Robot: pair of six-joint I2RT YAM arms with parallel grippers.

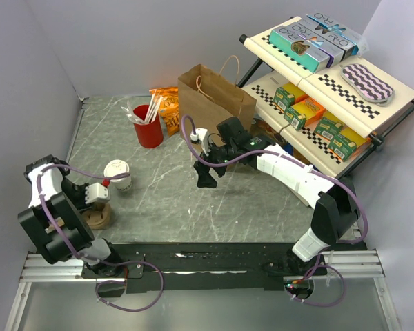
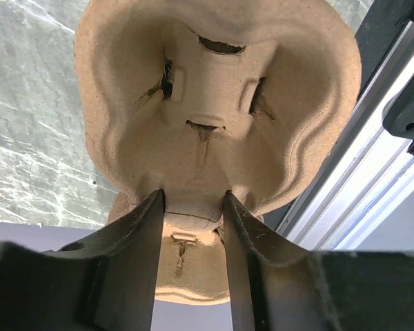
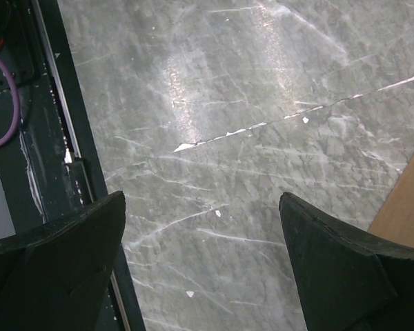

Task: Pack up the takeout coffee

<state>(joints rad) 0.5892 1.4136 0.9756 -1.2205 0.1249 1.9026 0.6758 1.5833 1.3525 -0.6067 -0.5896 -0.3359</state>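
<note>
Top view: takeout coffee (image 1: pixel 117 174) stands upright, near left, just beyond pulp carrier (image 1: pixel 96 218). Only the wrist view shows left gripper (image 2: pixel 193 201) fingers (image 2: pixel 134 255) straddling the carrier; grip unclear. Right gripper (image 1: pixel 207 178) gapes wide above table (image 3: pixel 262 103).

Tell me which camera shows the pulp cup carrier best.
The left wrist view: the pulp cup carrier fills the frame, its moulded pockets and slits clear, the left gripper astride its near part. The top external view shows it small, partly hidden beneath the left arm. The right wrist view shows none of it.
</note>
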